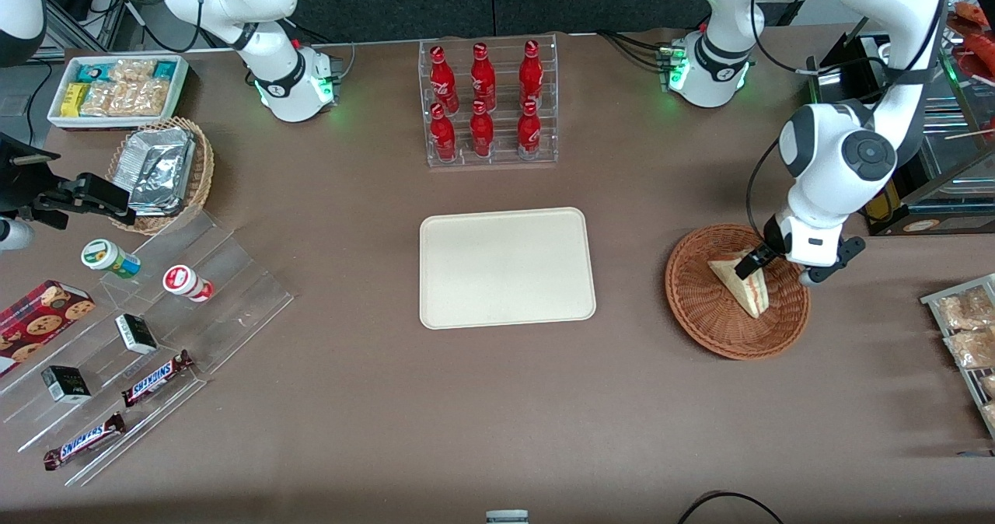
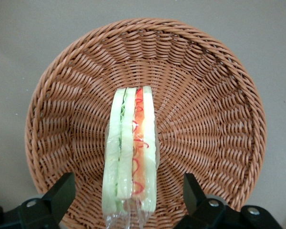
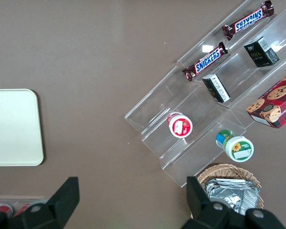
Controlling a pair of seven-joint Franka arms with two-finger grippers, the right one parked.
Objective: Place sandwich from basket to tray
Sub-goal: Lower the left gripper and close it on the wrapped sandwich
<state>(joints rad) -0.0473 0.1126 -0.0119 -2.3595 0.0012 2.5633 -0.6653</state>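
While the sandwich [image 2: 131, 153] stands on edge in the basket [image 2: 214, 119], the tool [image 2: 126, 191] hovers low over it, fingers [image 2: 62, 193] spread wide either side, not touching. Tray [image 1: 507, 267] sits well apart on the surface [image 1: 497, 399].

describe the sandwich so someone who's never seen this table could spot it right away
Start at the cream tray mid-table, then look toward the working arm's end to the round reddish-brown basket. The sandwich lies in it, with the open gripper straddling it. It is a pale triangular wedge with green and red-orange filling, the only thing in that basket.
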